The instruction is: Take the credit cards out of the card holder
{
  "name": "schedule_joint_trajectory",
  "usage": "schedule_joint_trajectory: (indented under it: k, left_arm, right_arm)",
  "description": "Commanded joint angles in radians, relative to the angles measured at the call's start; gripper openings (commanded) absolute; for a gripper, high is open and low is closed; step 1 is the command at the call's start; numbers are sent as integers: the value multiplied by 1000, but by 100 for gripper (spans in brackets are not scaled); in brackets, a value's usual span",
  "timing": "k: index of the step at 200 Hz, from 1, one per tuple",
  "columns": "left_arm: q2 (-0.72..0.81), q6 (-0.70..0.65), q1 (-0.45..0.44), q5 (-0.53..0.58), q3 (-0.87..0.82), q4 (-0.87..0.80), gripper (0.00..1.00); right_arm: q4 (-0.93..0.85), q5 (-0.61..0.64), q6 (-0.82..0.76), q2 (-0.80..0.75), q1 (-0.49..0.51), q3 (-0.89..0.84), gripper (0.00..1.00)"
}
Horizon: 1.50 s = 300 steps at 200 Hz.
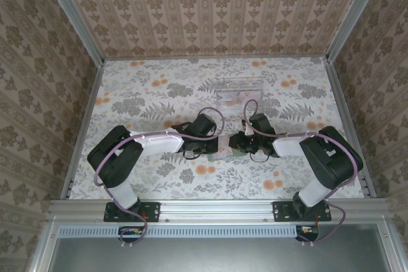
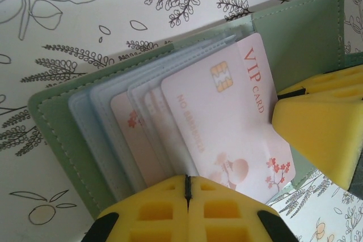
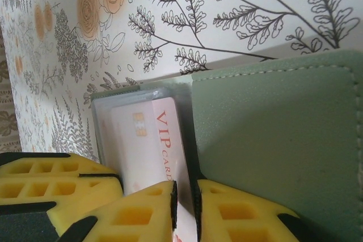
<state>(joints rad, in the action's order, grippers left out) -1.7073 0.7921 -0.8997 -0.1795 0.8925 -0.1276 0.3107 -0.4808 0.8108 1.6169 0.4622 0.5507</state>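
I am watching the right gripper (image 3: 184, 213) closing on the edge of the pale pink card (image 3: 148, 140), which is sticking partway out of the clear sleeves (image 2: 108, 117) of the open card holder (image 3: 272, 128). The left gripper (image 2: 187, 196) is sitting pressed together at another edge of the holder (whether it is clamping anything there, I cannot tell). If that hold is weak, I am expecting the holder to drag along with the card, or the thin bite to slip off.

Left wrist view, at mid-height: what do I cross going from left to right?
tablecloth → holder (green cover) → clear sleeves → pink card → right hand, closing on the card's edge
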Motion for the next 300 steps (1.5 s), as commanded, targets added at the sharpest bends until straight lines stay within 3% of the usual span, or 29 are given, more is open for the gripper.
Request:
schedule_joint_trajectory:
  k: [1, 54, 71, 82, 122, 221, 279, 300]
  left_arm:
    - [-58, 1, -8, -6, -19, -73, 0]
    - [-58, 1, -8, -8, -18, -70, 0]
    - [-57, -1, -8, -8, -17, -73, 0]
    - [-57, -1, -7, -6, -17, -75, 0]
    - [-54, -5, -4, -3, -14, -83, 0]
    - [-25, -16, 4, 0, -32, -75, 0]
    - [24, -31, 4, -3, -41, -55, 0]
    - [89, -36, 5, 9, -47, -42, 15]
  right_arm:
    - [-24, -44, -4, 32, 42, 5, 20]
    - [0, -62, 2, 67, 43, 12, 19]
    - [4, -61, 5, 76, 43, 12, 14]
    - [1, -55, 5, 75, 43, 12, 0]
    - [-35, -4, -4, 16, 18, -18, 0]
    - [-282, 57, -86, -394, -175, -127, 0]
    - [-512, 128, -162, -686, -186, -63, 0]
    - [-579, 162, -207, -736, -180, -4, 0]
